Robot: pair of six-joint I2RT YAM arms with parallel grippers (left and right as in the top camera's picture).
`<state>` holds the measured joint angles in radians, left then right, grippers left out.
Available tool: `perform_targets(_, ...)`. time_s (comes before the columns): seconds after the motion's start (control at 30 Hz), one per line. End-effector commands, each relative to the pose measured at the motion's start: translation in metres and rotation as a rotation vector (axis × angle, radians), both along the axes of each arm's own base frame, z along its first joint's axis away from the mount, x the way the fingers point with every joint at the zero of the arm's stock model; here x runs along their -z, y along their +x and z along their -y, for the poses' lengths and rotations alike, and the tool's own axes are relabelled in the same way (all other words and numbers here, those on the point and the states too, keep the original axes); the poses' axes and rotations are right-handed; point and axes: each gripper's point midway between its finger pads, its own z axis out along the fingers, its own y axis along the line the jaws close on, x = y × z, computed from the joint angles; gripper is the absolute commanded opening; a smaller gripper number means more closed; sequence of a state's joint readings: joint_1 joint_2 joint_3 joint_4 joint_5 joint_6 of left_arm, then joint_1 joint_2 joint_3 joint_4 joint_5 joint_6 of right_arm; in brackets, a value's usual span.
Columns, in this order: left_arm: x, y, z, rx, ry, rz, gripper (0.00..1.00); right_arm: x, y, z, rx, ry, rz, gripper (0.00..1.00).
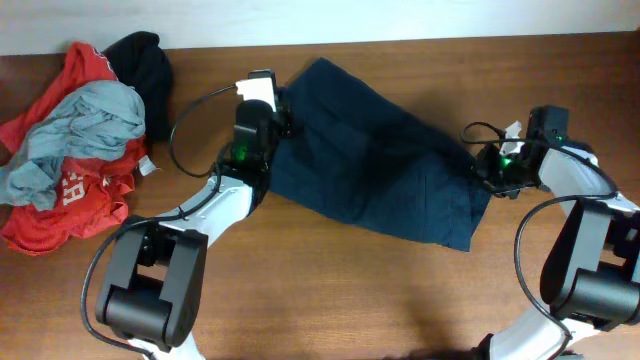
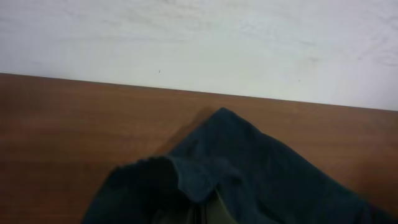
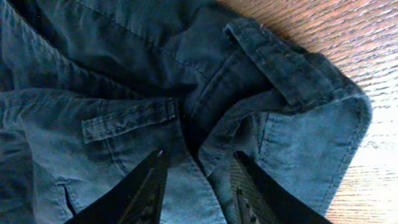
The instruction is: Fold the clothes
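The navy shorts (image 1: 380,170) lie spread on a slant across the middle of the tabletop (image 1: 330,290), stretched between the two arms. They sit well apart from the heap on the left side: a red garment (image 1: 85,195), a grey one (image 1: 85,120) and a black one (image 1: 145,60).

The left end effector (image 1: 268,92) sits at the shorts' left edge. In its wrist view the fingers are together, with cloth bunched up right on them, so it looks pinched on that edge. The right end effector (image 3: 199,155) is over the opposite end, fingers (image 3: 152,183) apart and straddling a crease. There's no clear bite on the cloth there.

As for handling, this looks like a soft, fairly light woven cloth. It's totally limp, so it'll sag and drag wherever it isn't held. It's wrinkled already, so a one-point lift would probably just make a droopy mess. It isn't fragile or slippery, though a thin single layer could slide out of a shallow pinch.

The best spots to take hold are probably the thick stitched band (image 3: 283,62) curling up near the right fingers, or any doubled seam or corner. One arm at each end should keep the edge taut while it folds over.
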<state>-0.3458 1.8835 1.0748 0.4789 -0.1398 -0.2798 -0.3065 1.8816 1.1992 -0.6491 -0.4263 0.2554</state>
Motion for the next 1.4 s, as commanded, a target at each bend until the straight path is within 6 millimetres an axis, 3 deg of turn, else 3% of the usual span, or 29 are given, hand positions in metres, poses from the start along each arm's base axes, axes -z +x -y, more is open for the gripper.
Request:
perform_targets(0.0, -0.001, 0.002, 0.002, 0.0, 0.006, 0.005, 0.01, 0.0, 0.004, 0.0, -0.023, -0.024, 0.012, 0.38)
perform_targets(0.33, -0.001, 0.002, 0.002, 0.0, 0.006, 0.004, 0.01, 0.013, 0.0, -0.015, -0.101, -0.035, 0.002, 0.36)
perform_targets(0.6, -0.001, 0.002, 0.002, 0.0, 0.006, 0.004, 0.01, 0.015, -0.005, -0.012, -0.121, -0.064, -0.015, 0.2)
perform_targets(0.73, 0.0, 0.001, 0.002, 0.0, 0.007, 0.0, 0.01, 0.018, -0.012, -0.01, -0.118, -0.077, -0.052, 0.04)
perform_targets(0.87, 0.001, 0.001, 0.002, 0.0, 0.009, -0.003, 0.01, 0.017, -0.016, -0.013, -0.12, -0.061, -0.065, 0.04)
perform_targets(0.97, 0.001, 0.001, 0.002, 0.0, 0.008, -0.003, 0.01, 0.006, -0.016, -0.021, -0.129, -0.013, -0.044, 0.04)
perform_targets(1.23, 0.0, 0.002, 0.002, 0.0, 0.007, 0.001, 0.01, -0.069, -0.008, -0.024, -0.134, -0.036, 0.117, 0.04)
perform_targets(1.37, -0.001, 0.002, 0.002, 0.0, 0.006, 0.003, 0.01, -0.092, -0.009, -0.02, -0.111, -0.066, 0.172, 0.04)
